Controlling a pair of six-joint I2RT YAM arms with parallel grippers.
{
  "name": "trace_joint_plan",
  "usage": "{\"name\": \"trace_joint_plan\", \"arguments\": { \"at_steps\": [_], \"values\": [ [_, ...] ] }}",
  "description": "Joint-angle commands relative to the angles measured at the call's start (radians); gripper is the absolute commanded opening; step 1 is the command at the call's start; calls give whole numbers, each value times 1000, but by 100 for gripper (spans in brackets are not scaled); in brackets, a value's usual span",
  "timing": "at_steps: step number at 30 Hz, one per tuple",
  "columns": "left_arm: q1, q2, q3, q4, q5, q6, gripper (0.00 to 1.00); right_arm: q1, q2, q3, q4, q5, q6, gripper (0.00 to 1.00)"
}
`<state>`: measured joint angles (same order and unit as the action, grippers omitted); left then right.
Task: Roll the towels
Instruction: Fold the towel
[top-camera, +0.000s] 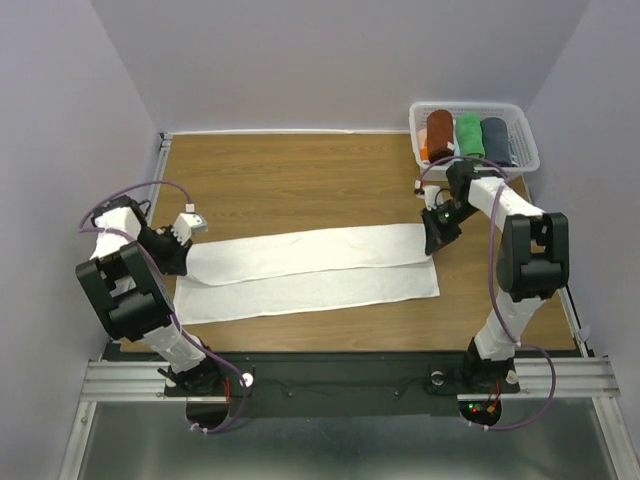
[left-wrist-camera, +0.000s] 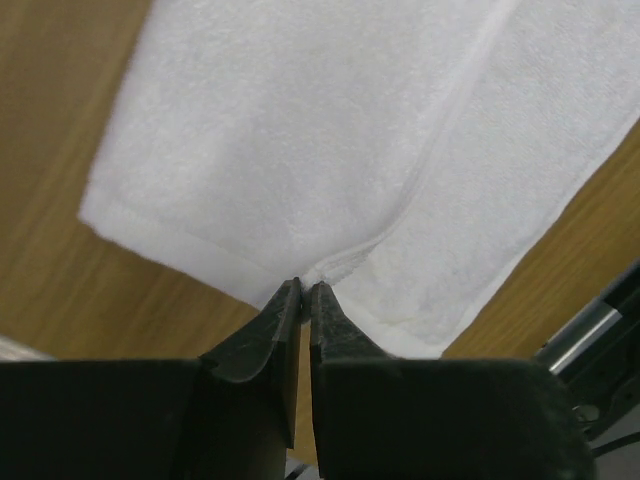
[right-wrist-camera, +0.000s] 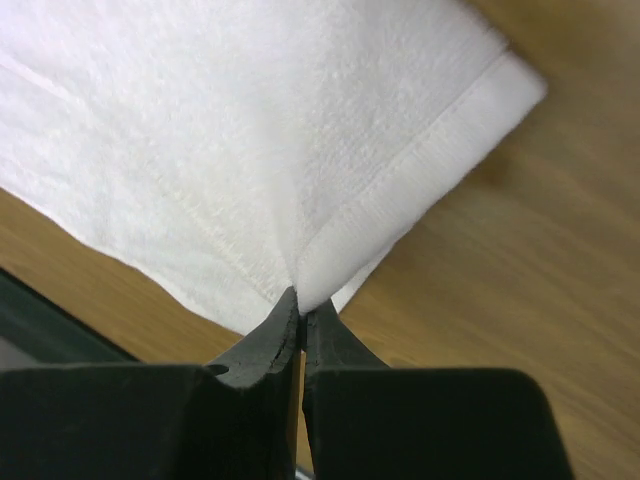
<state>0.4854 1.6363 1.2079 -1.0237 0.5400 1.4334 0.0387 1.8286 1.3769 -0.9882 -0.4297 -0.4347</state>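
1. Presently, white towel (top-camera: 310, 268) flat on the wooden worktop (top-camera: 300, 170), stretched long from 9 o'clock to 3 o'clock across the middle. Two long layers visible, the upper one shifted toward 12 o'clock, the lower one showing as a strip along the 6 o'clock side.
2. Left gripper (top-camera: 186, 247) at the towel's 9 o'clock end, clamped on the cloth. In the left wrist view, jaws pressed together with only a hairline between them, pinching a stitched edge where the two layers meet.
3. Right gripper (top-camera: 436, 238) at the towel's 3 o'clock end, likewise closed on the cloth. In the right wrist view, jaws nipping a small peak of fabric just beside the hemmed corner, the corner itself lifted a little off the wood.
4. Slate blue-grey towel (top-camera: 495, 140) already rolled, lying in the white basket (top-camera: 527, 158) at the worktop's 1 o'clock corner, well apart from the white towel.
5. In the same basket, a rust-brown towel (top-camera: 440, 133) and a green towel (top-camera: 469, 135), both rolled, side by side with the slate one: brown toward 9 o'clock, green between, slate toward 3 o'clock.
6. Right arm (top-camera: 500, 205) reaching in from 5 o'clock, its forearm crossing just in front of the basket's 6 o'clock wall and hiding part of it from above.
7. Left arm (top-camera: 125, 285) folded at the 8 o'clock edge, a purple cable (top-camera: 150, 187) looping above it.
8. Metal rail (top-camera: 340, 378) along the 6 o'clock edge, carrying both arm bases.
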Motion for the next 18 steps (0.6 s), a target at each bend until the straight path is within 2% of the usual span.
{"name": "trace_joint_plan", "arguments": {
  "at_steps": [1,5,10,18],
  "values": [
    [-51,-12,-129,104,-43,-65,0,6,59,-30,-28,-14,-22,1],
    [-91,43,-174,258,-51,-214,0,7,121,-18,46,43,11,1],
    [-93,151,-131,414,-63,-356,0,7,211,14,131,138,57,1],
    [-100,344,145,471,-61,-510,0,-34,340,224,161,215,94,1]
  ]
}}
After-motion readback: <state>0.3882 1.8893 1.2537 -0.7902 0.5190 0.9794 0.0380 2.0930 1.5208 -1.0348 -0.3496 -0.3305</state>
